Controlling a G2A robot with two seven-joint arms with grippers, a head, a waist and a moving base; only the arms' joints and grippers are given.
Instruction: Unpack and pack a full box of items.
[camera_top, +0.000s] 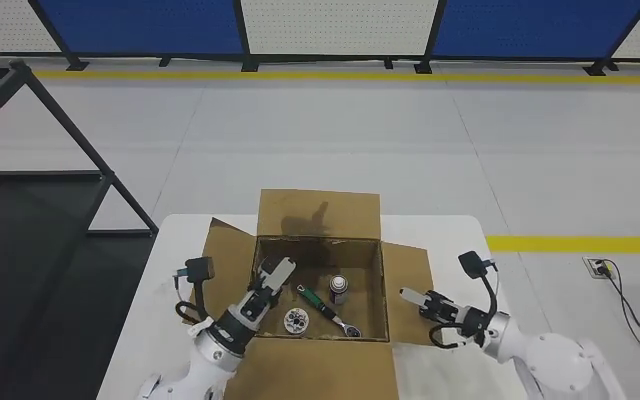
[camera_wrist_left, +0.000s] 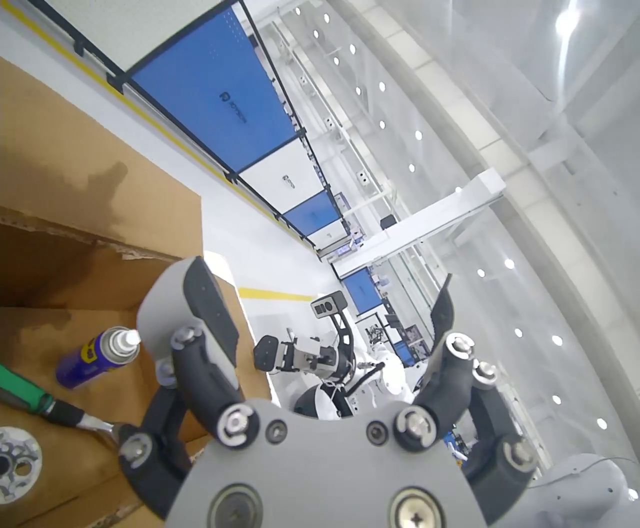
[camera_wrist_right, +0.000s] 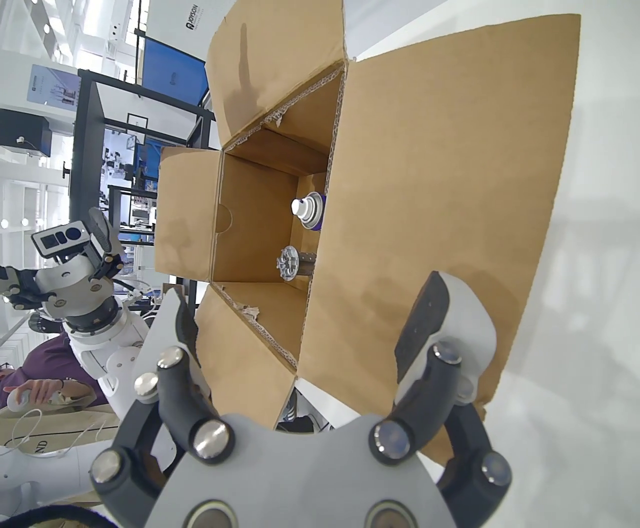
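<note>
We see the cardboard box (camera_top: 320, 215) standing open in the middle of the white worktop (camera_top: 180, 250), with all four flaps folded outward. The flap at 12 o'clock stands nearly upright, while those at 3, 6 and 9 o'clock lie spread low.

Three things rest on the box floor. A spray can (camera_top: 339, 289) with a blue body and white cap stands upright just toward 3 o'clock of the floor's middle. A green-handled wrench (camera_top: 322, 306) lies flat on a slant, its handle toward 10 o'clock and its metal head toward 4 o'clock, passing just beside the can on the can's 7 o'clock side. Whether the two touch we cannot tell. A round metal part with holes (camera_top: 295, 320) sits at 7 o'clock of the floor, near the wrench handle but apart from it.

The left gripper (camera_wrist_left: 324, 280) hangs over the box's 9 o'clock wall, toward the 10 o'clock corner. Its jaws are spread wide apart with nothing between them.

The right gripper (camera_wrist_right: 308, 299) sits above the outer part of the 3 o'clock flap, facing the box. Its jaws are likewise wide apart and hold nothing
</note>
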